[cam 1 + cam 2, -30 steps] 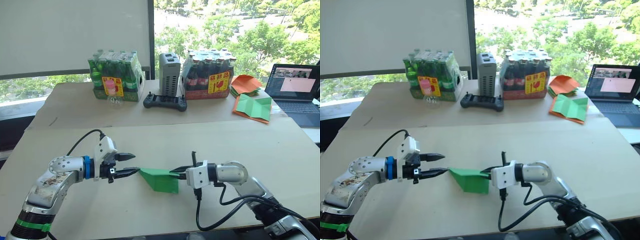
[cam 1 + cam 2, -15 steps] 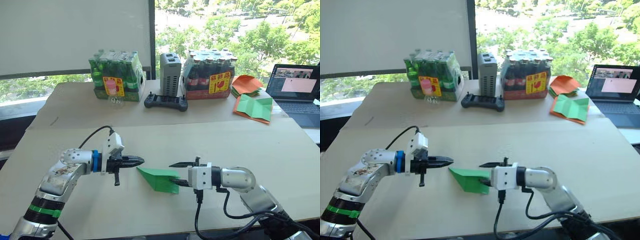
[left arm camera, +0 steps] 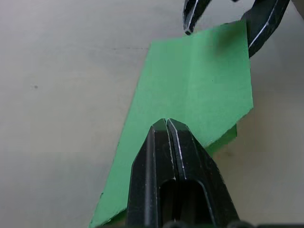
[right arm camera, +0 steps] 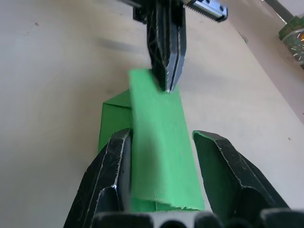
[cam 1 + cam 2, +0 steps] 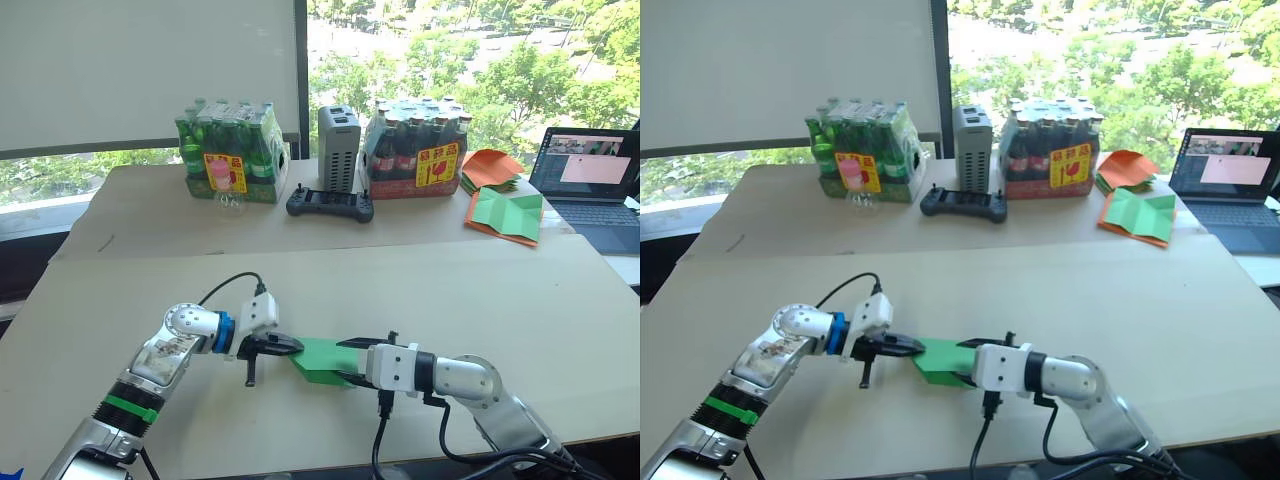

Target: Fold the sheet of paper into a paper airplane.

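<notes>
Between our hands, the paper [image 5: 322,361] lies on the surface [image 5: 420,285].
Left hand [image 3: 166,124] presses closed onto its near edge; right hand [image 4: 161,137] straddles it, spread wide. Thin, springy: we'd pinch at creases.

folded bright green sheet of paper [image 5: 322,360] lies flat on table [image 5: 420,280]

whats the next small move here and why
Probably close the right gripper on the sheet of paper. Its jaws stand open on either side of the folded green strip, while the left gripper, shut, presses down on the far end. Pinching that end would let the two grippers work the next crease.
</notes>
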You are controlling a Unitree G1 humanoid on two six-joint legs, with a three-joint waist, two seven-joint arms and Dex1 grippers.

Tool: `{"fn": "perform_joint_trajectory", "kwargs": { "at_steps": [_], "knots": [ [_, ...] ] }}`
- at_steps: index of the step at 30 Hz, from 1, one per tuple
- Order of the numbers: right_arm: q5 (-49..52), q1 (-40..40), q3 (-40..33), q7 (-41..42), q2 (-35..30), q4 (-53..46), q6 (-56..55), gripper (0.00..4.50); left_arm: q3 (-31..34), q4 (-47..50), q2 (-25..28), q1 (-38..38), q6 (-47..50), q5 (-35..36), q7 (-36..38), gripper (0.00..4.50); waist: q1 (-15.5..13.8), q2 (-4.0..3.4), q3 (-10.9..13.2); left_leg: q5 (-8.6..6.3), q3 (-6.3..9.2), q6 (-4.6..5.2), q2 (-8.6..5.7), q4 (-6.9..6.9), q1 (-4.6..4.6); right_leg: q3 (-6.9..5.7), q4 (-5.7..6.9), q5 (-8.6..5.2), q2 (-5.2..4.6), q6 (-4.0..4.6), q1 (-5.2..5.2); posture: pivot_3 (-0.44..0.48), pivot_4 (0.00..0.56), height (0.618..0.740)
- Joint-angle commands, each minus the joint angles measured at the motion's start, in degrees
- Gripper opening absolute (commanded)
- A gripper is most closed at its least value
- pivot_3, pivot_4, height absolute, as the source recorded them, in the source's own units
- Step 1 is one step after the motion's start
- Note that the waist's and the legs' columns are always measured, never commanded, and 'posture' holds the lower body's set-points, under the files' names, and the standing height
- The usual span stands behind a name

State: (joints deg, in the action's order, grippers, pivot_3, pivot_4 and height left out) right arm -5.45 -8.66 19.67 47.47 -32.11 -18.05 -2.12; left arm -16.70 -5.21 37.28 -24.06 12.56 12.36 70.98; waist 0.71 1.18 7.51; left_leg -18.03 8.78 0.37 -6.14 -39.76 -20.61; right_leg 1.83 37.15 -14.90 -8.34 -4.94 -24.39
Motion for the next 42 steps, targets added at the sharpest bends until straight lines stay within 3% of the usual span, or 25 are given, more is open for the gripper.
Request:
{"fn": "perform_joint_trajectory", "kwargs": {
  "at_steps": [1, 9, 20, 30, 42],
  "knots": [
    [0.7, -1.0, 0.3, 1.0, -0.2, -3.3, -0.4, 2.26, -1.2, -1.9, -0.4, 0.1, -4.3, -2.9, 0.4, 0.02, 0.0, 0.0, 0.0, 0.0, 0.0, 0.0, 0.0, 0.0, 0.0, 0.0, 0.0, 0.0, 0.0, 0.0, 0.0, 0.0, 0.15, 0.735],
    [0.0, -0.7, 1.4, 3.7, -2.6, -4.3, -1.6, 2.26, -1.7, -2.6, -0.9, 1.4, -5.7, -4.3, 0.5, 0.02, -0.1, 0.0, 0.0, 0.0, 0.01, 0.01, -0.01, -0.02, 0.08, -0.01, 0.0, 0.0, 0.0, -0.01, 0.1, 0.0, 0.15, 0.735],
    [-1.5, 1.2, 2.1, 2.0, -2.2, -3.5, -1.9, 2.26, 1.9, -4.0, -1.1, -2.4, -0.9, -1.3, 1.5, 0.02, 0.0, 0.0, 0.0, 0.0, 0.01, 0.01, -0.01, -0.04, 0.09, -0.01, 0.04, 0.0, 0.01, -0.01, 0.09, 0.0, 0.15, 0.735],
    [-1.8, 1.2, 2.1, 1.6, -1.5, -4.4, -1.0, 2.26, -0.8, -10.3, 0.0, -1.6, -9.9, -8.2, 0.5, 0.02, 0.0, 0.0, 0.0, 0.0, 0.01, 0.01, 0.0, -0.03, 0.14, -0.01, 0.02, 0.0, 0.0, -0.01, 0.13, 0.0, 0.15, 0.735],
    [-5.5, 0.4, 2.5, 0.5, -1.2, -0.4, -1.2, 2.26, 0.1, -9.8, -0.4, -1.6, -9.2, -7.2, 0.9, 0.02, -0.1, 0.0, 0.0, 0.0, -0.01, 0.01, -0.01, -0.03, 0.27, 0.0, 0.05, 0.0, 0.01, -0.01, 0.24, 0.0, 0.15, 0.735]
  ]
}}
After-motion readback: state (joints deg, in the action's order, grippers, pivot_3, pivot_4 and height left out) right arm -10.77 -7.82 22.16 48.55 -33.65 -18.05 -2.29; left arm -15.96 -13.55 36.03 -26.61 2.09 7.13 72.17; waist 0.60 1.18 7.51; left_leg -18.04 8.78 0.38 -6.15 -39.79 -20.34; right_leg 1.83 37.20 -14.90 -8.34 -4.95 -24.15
